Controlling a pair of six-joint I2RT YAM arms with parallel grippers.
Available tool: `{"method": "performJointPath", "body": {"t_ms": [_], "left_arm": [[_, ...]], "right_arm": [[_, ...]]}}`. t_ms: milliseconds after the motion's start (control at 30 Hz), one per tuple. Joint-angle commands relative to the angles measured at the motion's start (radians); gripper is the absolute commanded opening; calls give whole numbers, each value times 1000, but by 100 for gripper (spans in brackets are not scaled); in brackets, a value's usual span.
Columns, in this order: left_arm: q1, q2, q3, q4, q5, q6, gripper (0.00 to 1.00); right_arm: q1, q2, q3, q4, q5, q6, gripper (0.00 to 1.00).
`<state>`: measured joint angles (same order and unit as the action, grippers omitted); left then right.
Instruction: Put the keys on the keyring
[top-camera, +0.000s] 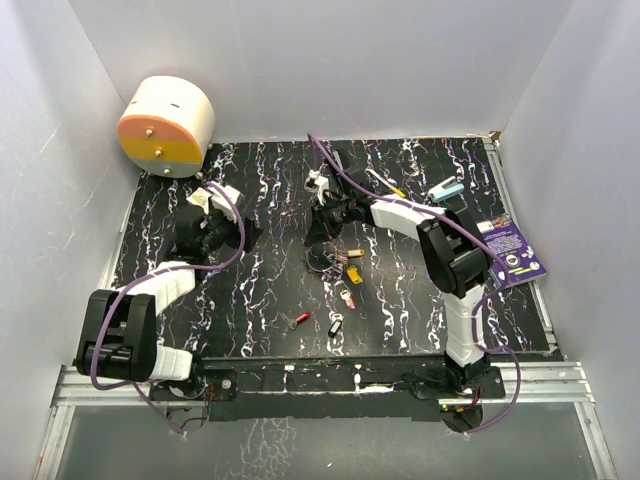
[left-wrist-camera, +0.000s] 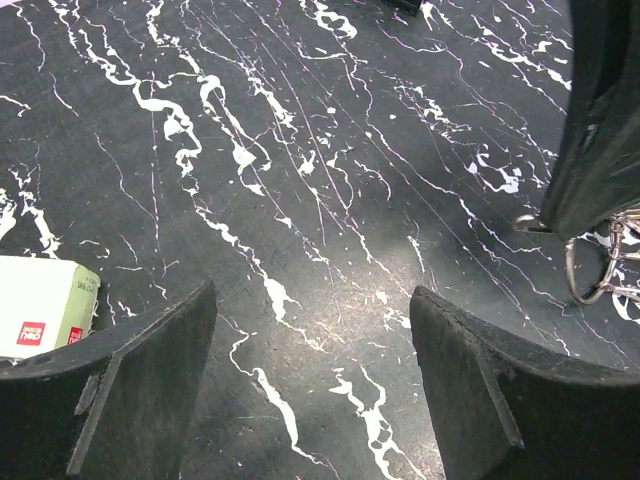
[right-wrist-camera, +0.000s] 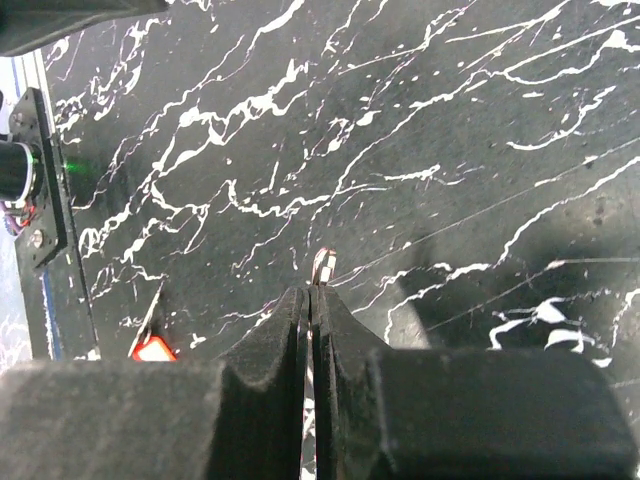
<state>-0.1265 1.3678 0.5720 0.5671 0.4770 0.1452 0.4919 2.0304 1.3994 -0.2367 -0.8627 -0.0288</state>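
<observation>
Overhead we look down across the whole black marbled tabletop (top-camera: 260, 300); both wrist cameras sit close above it, the left also catching the keyring (left-wrist-camera: 575, 285).

I get soft, even light from above — weak shadows, a mild sheen on the table (left-wrist-camera: 330, 300), little blur

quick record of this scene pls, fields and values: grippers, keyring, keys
left gripper: open, above bare table, holding nothing
right gripper: shut, thin metal edge pinched at its tips, apparently the keyring
keyring: under the right gripper, low over the table
loose keys: pink key, red key, black key
progress: those three keys not on the keyring
</observation>
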Motion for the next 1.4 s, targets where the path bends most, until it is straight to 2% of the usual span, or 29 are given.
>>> {"method": "performJointPath", "body": {"t_ms": [0,133,433,733,1000,1133,1367], "left_arm": [[16,-32,-10,13,0,8,77],[27,-27,-14,22,6,3,77],[38,-9,-14,26,21,-3,77],[39,-8,-13,32,27,-8,77],[41,-12,-15,35,35,-13,77],[42,-19,-15,33,36,-12,77],[45,-19,-17,38,46,-17,77]], "right_arm": [[3,65,101,29,-41,-45,8],[4,150,182,-54,-46,-90,8],[5,229,252,-70,-7,-104,9],[15,188,219,-70,65,-105,33],[69,156,190,-94,237,-120,47],[78,123,153,-63,294,-108,48],[79,57,113,-35,279,-90,47]]}}
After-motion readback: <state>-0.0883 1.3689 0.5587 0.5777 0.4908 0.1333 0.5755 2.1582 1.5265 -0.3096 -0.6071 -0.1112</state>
